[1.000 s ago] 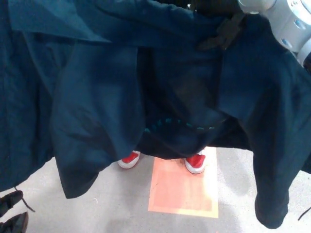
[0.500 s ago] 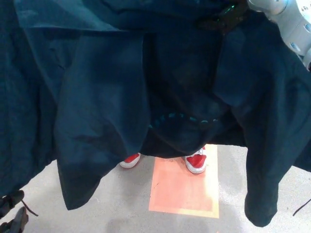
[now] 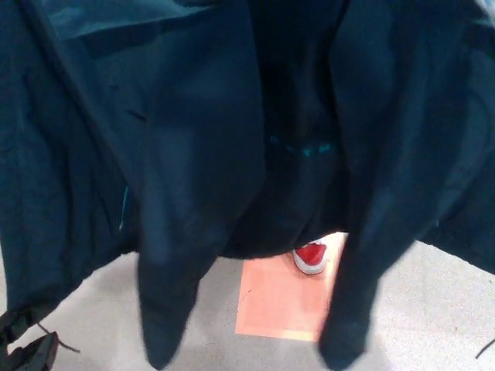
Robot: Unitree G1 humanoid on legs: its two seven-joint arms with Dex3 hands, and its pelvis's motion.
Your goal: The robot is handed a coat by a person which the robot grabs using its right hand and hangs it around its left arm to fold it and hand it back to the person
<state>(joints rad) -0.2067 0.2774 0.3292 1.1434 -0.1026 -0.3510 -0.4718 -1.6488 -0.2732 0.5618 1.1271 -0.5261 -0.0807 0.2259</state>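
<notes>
Only part of one of the robot's hands shows up in the head view, the fabric covers everything up there, so I can't tell whether they're open, closed or gripping anything.

What you do get is coat (image 3: 193,154), basically wall to wall. It's a very dark navy, almost teal, hanging in front of the camera and filling the top and both sides of the shot. It's pretty blurry. Two long pieces that look like sleeves dangle down: one (image 3: 166,309) left of centre, the other (image 3: 348,309) right of centre, both ending above the floor. Between them the fabric sags in a dark fold with a short row of bright teal stitches (image 3: 305,148) across it. Top left there's a lighter teal patch (image 3: 100,19), could be the lining. Bottom left corner has the hand's dark fingers with a thin cord (image 3: 54,338) trailing off them.

Below the hem is a speckled grey floor (image 3: 433,309) with a pale orange square (image 3: 278,301) on it. A person's red shoe (image 3: 312,256) with a white sole peeks out at the square's top edge, right under the coat.
</notes>
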